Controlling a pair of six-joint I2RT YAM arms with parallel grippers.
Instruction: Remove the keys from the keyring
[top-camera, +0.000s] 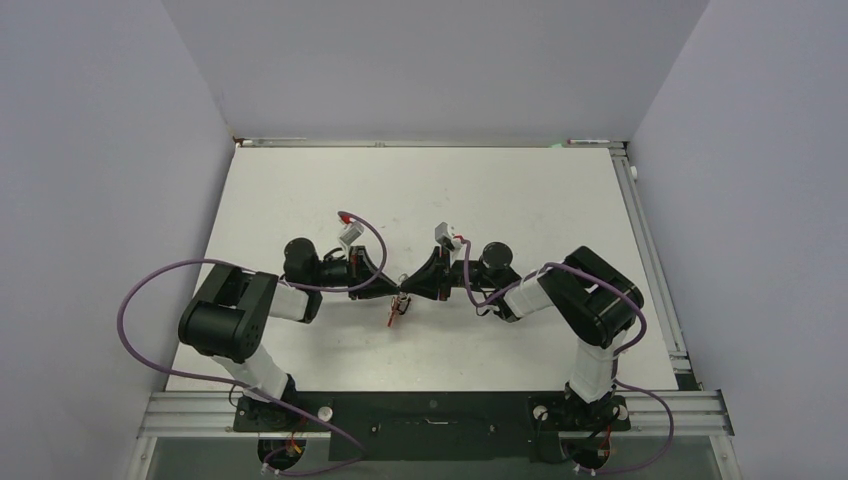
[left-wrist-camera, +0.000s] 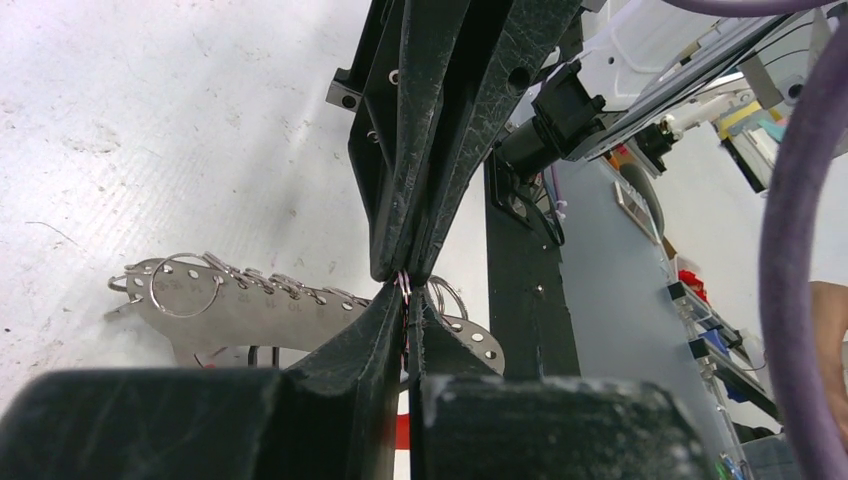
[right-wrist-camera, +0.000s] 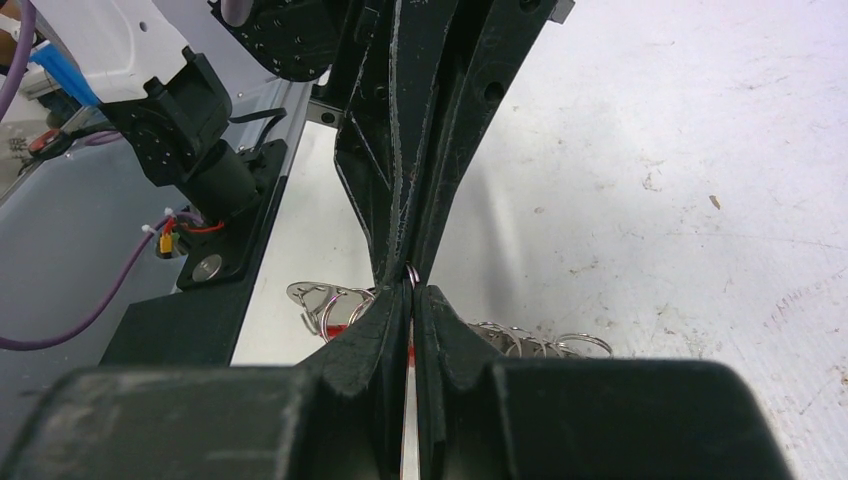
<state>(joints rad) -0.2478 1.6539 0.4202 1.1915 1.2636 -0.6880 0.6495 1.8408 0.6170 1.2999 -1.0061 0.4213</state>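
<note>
Both grippers meet tip to tip above the table's middle. My left gripper (top-camera: 391, 289) (left-wrist-camera: 405, 296) is shut on a thin silvery wire ring (left-wrist-camera: 404, 284) of the keyring. My right gripper (top-camera: 413, 285) (right-wrist-camera: 410, 293) is shut on the same ring (right-wrist-camera: 411, 272) from the opposite side. The keyring's curved grey band (left-wrist-camera: 260, 312), drilled with holes and carrying several wire rings (right-wrist-camera: 545, 342), hangs just behind and below the fingertips. Its red part (top-camera: 396, 314) (right-wrist-camera: 336, 326) hangs lowest. I cannot make out the tiny keys; the fingers hide that area.
Purple cables (top-camera: 150, 285) loop off both arms. The black base plate (top-camera: 430, 415) and metal rails (top-camera: 650, 250) run along the near and right table edges. Pale walls close the left, back and right sides.
</note>
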